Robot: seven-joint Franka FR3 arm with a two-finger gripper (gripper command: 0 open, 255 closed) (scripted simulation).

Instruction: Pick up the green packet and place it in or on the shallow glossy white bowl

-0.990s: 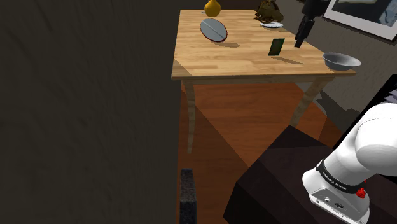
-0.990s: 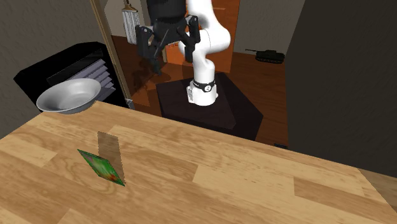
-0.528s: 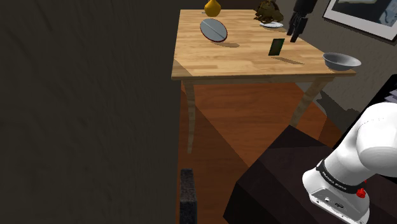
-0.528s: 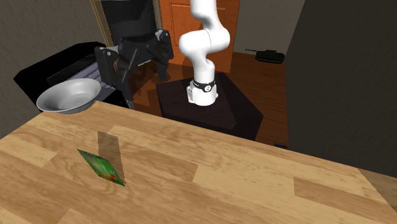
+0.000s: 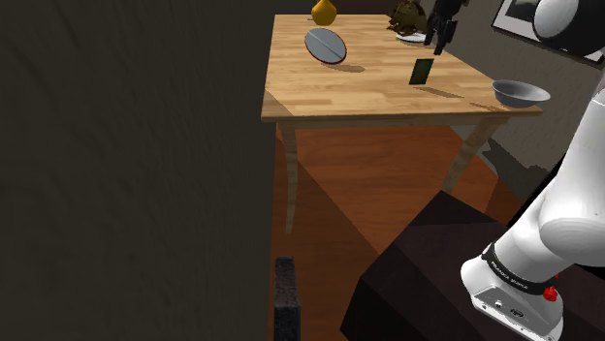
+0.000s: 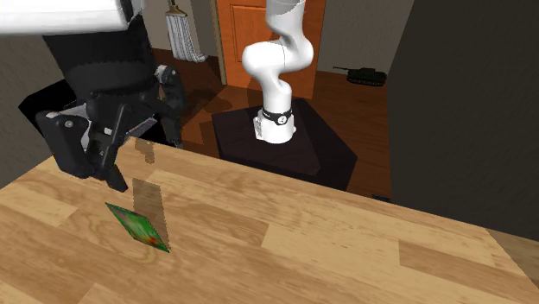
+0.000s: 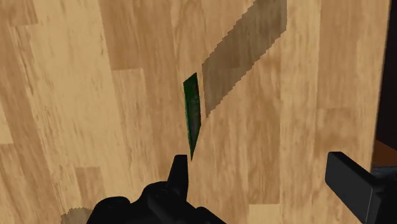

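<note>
The green packet (image 5: pixel 421 71) stands on edge on the wooden table (image 5: pixel 349 97), casting a long shadow. In the second exterior view the green packet (image 6: pixel 138 226) leans just below my gripper (image 6: pixel 97 170), which hangs a little above it. Seen from the wrist, the packet (image 7: pixel 192 118) shows edge-on ahead of the gripper (image 7: pixel 264 181), close to one black finger (image 7: pixel 179 173); the fingers stand wide apart and touch nothing. My gripper (image 5: pixel 436 44) hovers just beyond the packet in the shoulder view. The shallow white bowl (image 5: pixel 521 93) sits near the table's corner at that view's right.
A gold vase (image 5: pixel 324 12), a tilted grey disc (image 5: pixel 326 46) and a brown object on a small white plate (image 5: pixel 411 21) occupy the table's far side. The dark stand (image 5: pixel 436 271) lies below. A toy tank (image 6: pixel 367 76) sits on the floor.
The arm has swung away from the bowl's side and over the table; the gripper now hangs above the packet and covers the bowl in the second exterior view. The packet has not moved.
</note>
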